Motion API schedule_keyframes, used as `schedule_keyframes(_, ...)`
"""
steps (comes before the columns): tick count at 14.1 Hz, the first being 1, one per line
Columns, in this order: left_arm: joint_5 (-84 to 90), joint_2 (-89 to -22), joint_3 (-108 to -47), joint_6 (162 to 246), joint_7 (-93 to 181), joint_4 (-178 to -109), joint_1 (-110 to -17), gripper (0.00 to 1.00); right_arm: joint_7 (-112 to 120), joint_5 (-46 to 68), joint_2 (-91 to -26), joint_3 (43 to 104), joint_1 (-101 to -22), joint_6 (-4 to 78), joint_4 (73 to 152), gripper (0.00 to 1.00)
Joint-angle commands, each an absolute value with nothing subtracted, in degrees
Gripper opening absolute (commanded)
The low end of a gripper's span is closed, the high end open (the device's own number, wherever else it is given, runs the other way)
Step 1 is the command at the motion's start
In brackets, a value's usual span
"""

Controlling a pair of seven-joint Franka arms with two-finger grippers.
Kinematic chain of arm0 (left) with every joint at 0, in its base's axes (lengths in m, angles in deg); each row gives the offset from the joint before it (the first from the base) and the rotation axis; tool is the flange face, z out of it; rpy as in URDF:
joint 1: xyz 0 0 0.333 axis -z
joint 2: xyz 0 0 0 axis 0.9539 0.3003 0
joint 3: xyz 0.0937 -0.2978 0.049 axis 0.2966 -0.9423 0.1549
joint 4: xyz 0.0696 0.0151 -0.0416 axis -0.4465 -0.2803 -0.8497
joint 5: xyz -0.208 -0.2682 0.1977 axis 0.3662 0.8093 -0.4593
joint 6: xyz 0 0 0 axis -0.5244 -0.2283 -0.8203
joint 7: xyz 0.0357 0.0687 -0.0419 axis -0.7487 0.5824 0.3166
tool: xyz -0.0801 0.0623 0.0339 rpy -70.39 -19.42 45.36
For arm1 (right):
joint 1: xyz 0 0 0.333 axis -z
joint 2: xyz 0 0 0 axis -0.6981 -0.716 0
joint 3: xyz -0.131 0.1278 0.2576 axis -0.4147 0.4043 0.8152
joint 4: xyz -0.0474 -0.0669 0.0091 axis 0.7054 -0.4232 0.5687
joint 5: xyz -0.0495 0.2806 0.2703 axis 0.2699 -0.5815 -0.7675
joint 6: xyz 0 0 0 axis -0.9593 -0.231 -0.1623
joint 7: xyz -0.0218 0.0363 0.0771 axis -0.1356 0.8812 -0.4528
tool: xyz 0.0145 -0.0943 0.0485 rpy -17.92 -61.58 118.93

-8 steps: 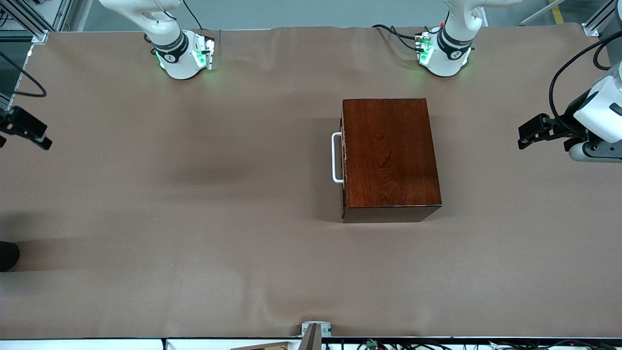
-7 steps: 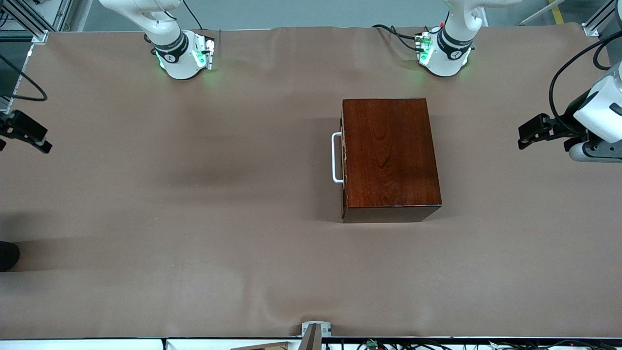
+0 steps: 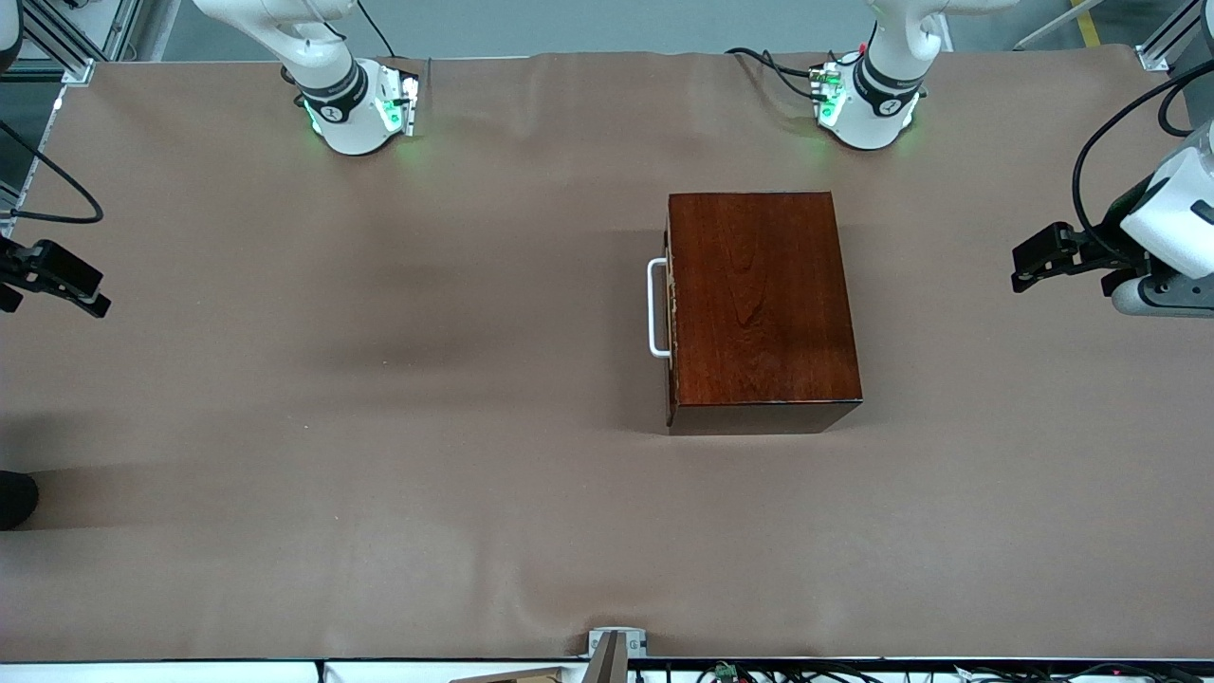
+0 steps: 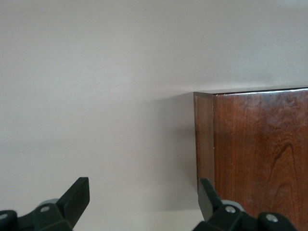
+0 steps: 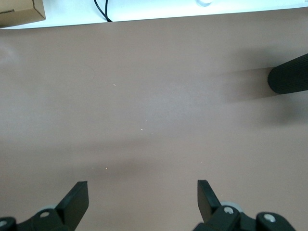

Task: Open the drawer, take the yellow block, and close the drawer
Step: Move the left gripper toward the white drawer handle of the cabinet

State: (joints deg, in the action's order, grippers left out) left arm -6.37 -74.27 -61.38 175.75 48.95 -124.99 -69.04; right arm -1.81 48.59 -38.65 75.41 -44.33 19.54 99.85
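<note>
Drawer (image 3: 664, 308) shut in wooden box (image 3: 762, 304), left gripper (image 4: 143, 202) and right gripper (image 5: 142, 199) both open

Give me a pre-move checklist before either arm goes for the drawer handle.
1. Drawer shut in the wooden box: ok.
2. White handle unobstructed: ok.
3. Right gripper open, over bare table at the right arm's end: ok.
4. Left gripper open, beside the box at the left arm's end: ok.
5. Yellow block in sight: cannot tell, none shows.
</note>
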Motion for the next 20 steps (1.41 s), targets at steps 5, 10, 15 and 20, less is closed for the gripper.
schedule_keyframes(5,-4.23,-72.65,-62.14,177.64,46.82,-125.08,-67.52,1.00,-2.18,48.98,-37.68,76.00,-43.49,17.95,99.21,1.00)
schedule_keyframes(10,-4.66,-72.30,-65.04,177.65,31.29,-125.08,-58.41,1.00,-2.44,48.02,-37.59,76.44,-43.66,5.76,96.22,1.00)
schedule_keyframes(15,-4.48,-66.78,-65.04,180.80,17.82,-121.40,-43.11,1.00,-2.44,47.84,-36.89,76.79,-44.10,-0.49,95.69,1.00)
schedule_keyframes(20,-4.57,-59.65,-64.61,185.98,6.03,-118.57,-32.55,1.00,-2.53,47.84,-36.36,76.71,-44.81,-1.56,95.60,1.00)
